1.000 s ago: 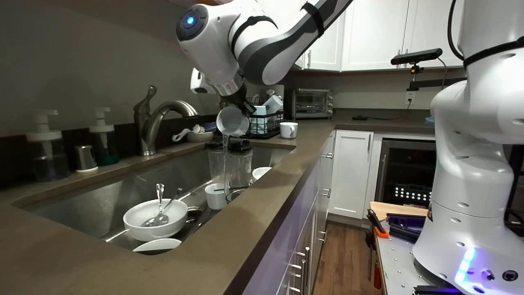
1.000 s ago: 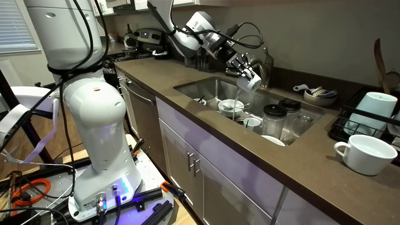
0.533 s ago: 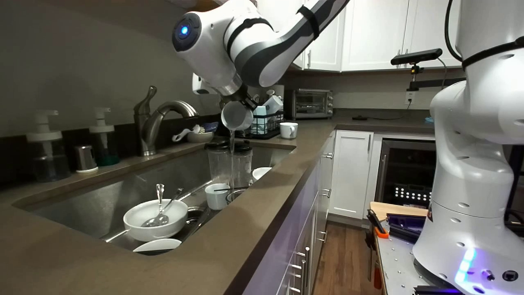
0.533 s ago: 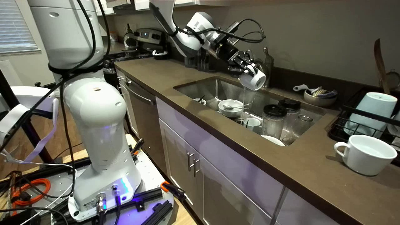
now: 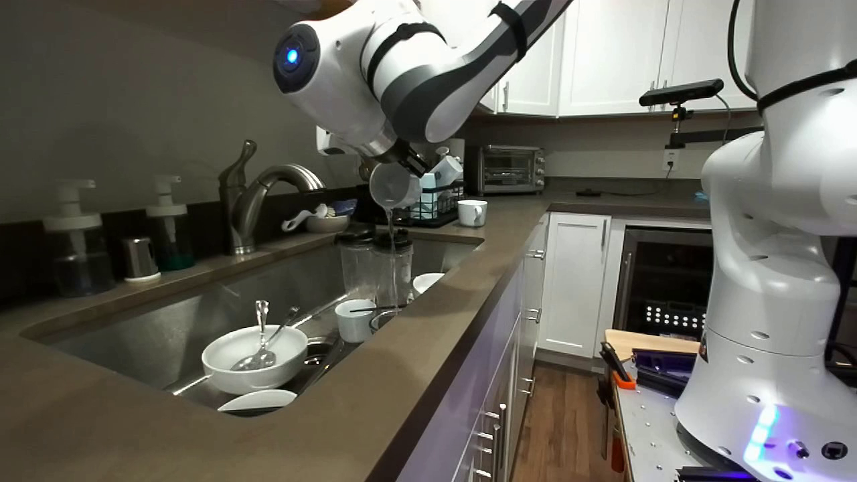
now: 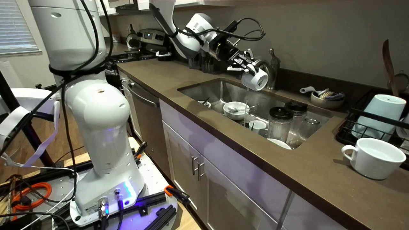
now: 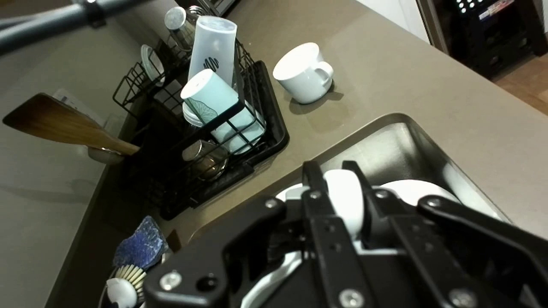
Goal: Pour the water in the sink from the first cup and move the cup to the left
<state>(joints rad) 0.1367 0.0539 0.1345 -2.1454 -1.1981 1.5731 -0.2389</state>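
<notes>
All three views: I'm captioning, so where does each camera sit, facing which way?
Wrist: behind the hand, facing the mug and dish rack; hand shows.
Exterior: by the sink, facing the toaster oven; arm, base, hand show.
Exterior: near the mug, facing the sink and stove; same parts show.
Both exterior views share the tilted white cup pouring into the sink.

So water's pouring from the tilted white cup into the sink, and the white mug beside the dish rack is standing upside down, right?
Not quite: the white mug beside the dish rack stands upright, as both exterior views show. Water is indeed pouring from the tilted white cup into the sink.
</notes>
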